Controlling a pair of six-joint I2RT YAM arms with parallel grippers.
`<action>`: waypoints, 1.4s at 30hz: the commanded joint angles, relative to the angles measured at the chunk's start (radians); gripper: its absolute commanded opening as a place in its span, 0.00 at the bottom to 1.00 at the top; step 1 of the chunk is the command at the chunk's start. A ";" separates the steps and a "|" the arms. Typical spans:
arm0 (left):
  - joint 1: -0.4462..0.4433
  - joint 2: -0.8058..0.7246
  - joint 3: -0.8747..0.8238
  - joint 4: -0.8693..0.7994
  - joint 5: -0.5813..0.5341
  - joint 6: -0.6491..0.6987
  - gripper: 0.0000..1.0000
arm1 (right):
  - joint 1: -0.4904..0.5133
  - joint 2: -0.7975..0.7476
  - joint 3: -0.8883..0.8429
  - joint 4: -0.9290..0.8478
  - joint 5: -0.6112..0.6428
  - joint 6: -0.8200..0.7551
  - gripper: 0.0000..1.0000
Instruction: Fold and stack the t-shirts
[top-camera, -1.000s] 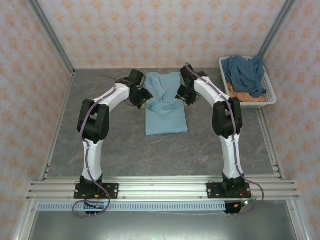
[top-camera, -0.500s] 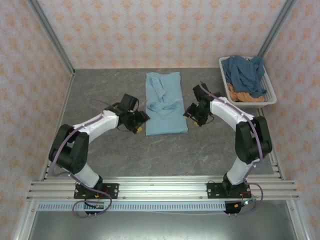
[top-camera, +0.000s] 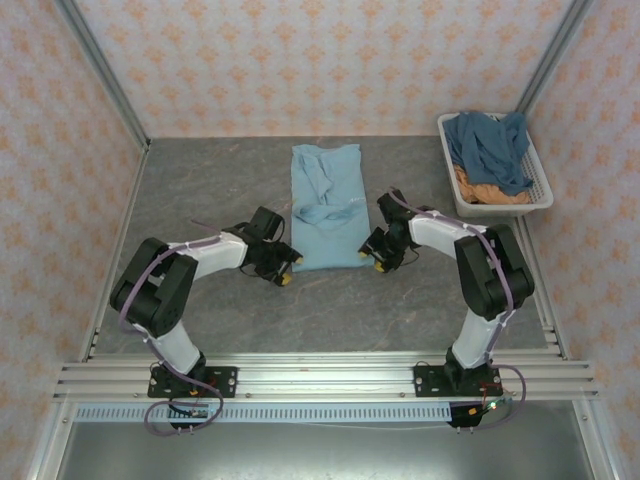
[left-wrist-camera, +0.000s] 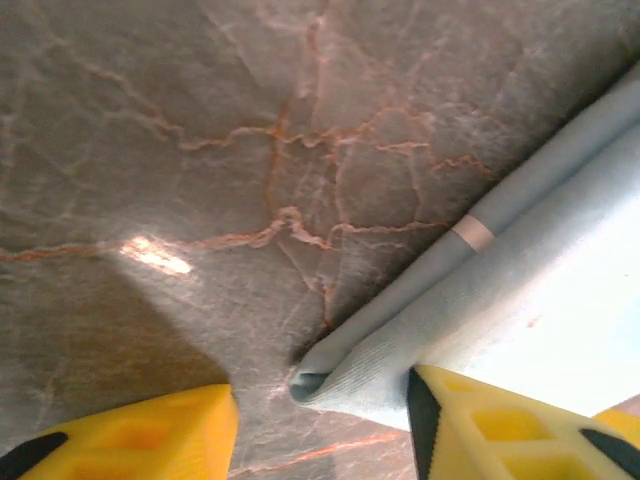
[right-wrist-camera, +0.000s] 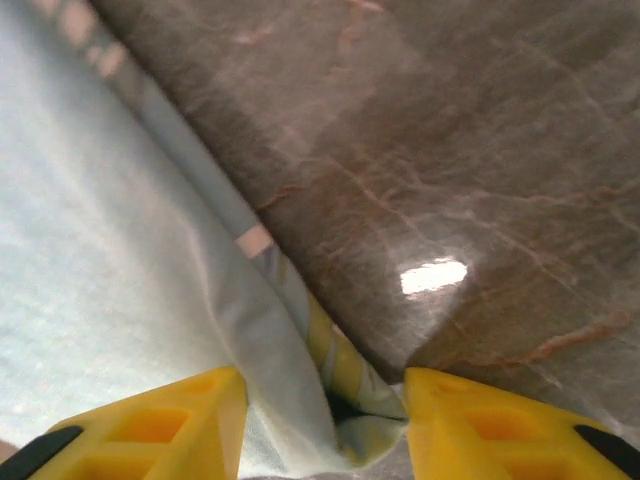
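Top view: the light blue t-shirt (top-camera: 331, 205), folded into a long rectangle, lies flat on the table (top-camera: 200, 190). My left gripper (top-camera: 288, 268) and right gripper (top-camera: 377, 258) sit at its near corners.
Left wrist: jaws apart, straddling its folded corner.
Right wrist: jaws apart, straddling the opposite corner.

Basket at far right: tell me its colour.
The basket is white; top external view shows it best.

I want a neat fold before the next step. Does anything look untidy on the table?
Yes: the light blue t-shirt is rumpled across its far half, cloth bunched in a ridge; its near half lies flat. The left end effector and right end effector straddle its near corners, open.
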 joint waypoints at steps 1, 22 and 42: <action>-0.033 0.117 0.039 0.245 -0.010 -0.037 0.40 | 0.006 0.046 -0.003 0.066 -0.006 0.028 0.35; 0.137 -0.003 0.561 -0.168 -0.056 0.189 0.00 | -0.066 0.043 0.601 -0.273 0.032 -0.048 0.00; -0.033 -0.406 -0.282 -0.212 -0.007 0.235 0.00 | 0.194 -0.232 -0.195 -0.102 -0.087 0.053 0.00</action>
